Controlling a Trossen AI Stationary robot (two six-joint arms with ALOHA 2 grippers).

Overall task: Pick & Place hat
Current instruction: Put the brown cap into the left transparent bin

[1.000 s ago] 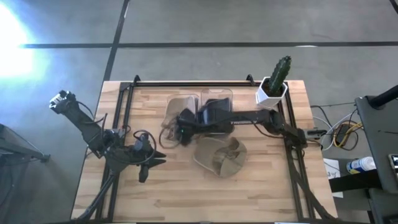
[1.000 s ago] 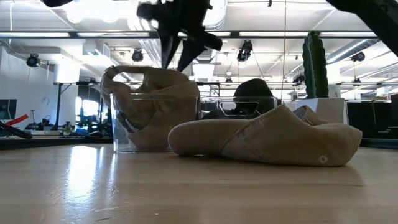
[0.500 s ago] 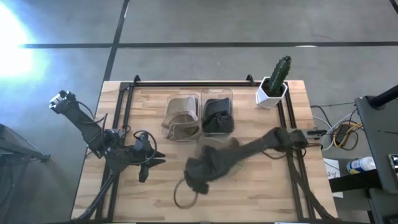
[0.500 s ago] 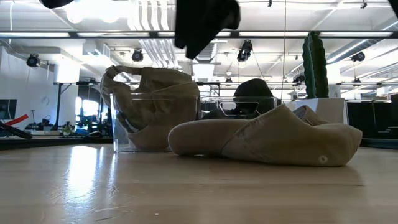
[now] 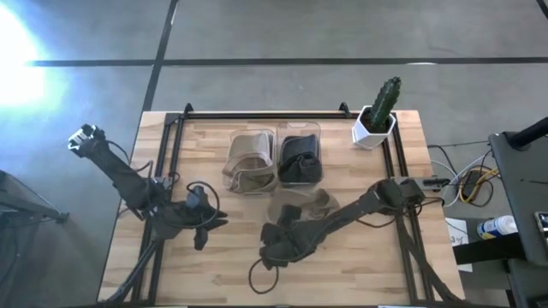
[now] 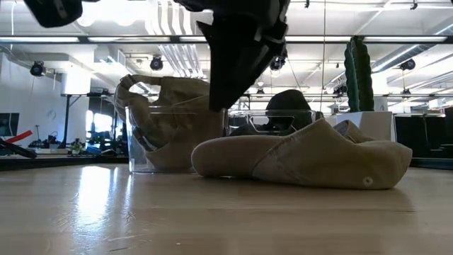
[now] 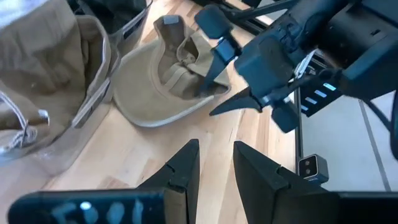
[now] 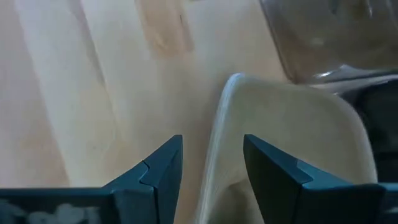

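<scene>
right claw (image 5: 276, 242) swung away from the bins, now lowered over the near brim of the tan hat (image 5: 301, 205), fingers apart

Right pincer (image 8: 208, 168) gapes, low mid-table — left pincer (image 5: 204, 231) open, idle.

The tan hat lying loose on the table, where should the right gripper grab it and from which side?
Probably the brim edge. The tan hat lies opening-up on the table, its brim a thin free lip toward the left. The open right gripper already straddles that edge from above; coming straight down there suits it.
</scene>
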